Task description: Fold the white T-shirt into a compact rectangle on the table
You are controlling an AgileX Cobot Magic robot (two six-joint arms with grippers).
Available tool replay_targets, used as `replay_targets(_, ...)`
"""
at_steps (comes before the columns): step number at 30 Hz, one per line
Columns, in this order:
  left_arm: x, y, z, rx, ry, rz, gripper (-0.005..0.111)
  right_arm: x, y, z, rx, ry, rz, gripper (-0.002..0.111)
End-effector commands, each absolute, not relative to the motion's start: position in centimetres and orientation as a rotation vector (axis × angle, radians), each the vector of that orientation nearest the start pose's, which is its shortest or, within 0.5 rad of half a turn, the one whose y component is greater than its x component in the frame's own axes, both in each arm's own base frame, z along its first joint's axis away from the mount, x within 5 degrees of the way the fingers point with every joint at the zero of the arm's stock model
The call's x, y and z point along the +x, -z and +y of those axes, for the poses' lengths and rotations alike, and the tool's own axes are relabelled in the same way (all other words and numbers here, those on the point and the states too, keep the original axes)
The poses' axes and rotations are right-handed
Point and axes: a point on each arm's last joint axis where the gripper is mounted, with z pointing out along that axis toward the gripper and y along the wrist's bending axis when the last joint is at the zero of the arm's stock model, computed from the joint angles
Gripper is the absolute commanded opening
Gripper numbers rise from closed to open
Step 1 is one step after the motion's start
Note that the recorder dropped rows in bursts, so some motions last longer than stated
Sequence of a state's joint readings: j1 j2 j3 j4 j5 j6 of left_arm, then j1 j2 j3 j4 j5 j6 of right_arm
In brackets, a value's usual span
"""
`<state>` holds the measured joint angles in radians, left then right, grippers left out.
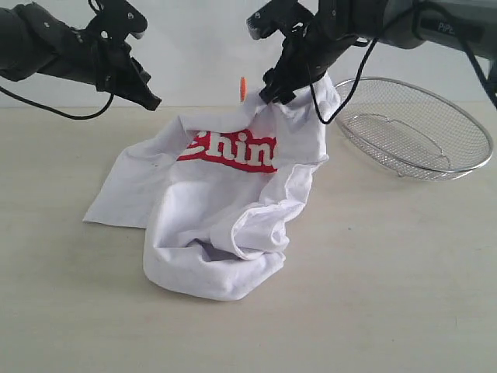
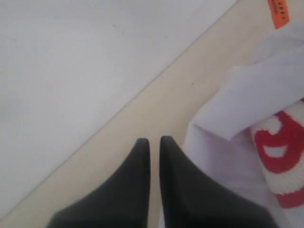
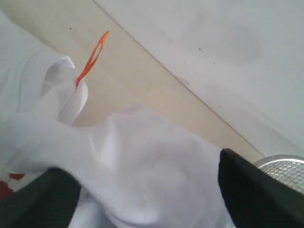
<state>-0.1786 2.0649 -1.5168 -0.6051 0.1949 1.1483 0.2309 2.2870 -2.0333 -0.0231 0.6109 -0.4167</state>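
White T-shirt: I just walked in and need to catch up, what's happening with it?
A two-armed robot is folding the soft white T-shirt with red lettering, which lies crumpled on the pale beige table. The right hand is at its raised collar end, fingers spread wide with cloth between them. The left hand hovers shut and empty beside the shirt.

T-shirt [image 1: 225,217] on table [image 1: 404,295], basket [image 1: 419,128] to its right

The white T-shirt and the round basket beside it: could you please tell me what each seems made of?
The white T-shirt looks like soft matte cloth, probably cotton knit: it crumples and drapes in loose folds. The basket appears to be silvery metal wire mesh, slightly shiny, with a see-through fine grid.
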Motion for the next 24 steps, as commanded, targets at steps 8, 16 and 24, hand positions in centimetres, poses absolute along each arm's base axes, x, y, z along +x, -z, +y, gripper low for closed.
replay_targets(8,43.7,-25.5,-9.9,0.890,0.113,2.085,0.004,46.9,-33.8,9.5,-0.567,0.244,2.233,0.023)
replay_targets(16,39.5,-20.2,-13.0,1.132,0.396,2.325,0.004,42.4,-32.4,9.7,-0.659,0.048,2.634,0.000)
replay_targets(24,38.1,-14.8,-13.2,1.121,0.295,2.385,0.004,38.3,-24.0,11.0,-0.774,-0.336,2.915,0.000)
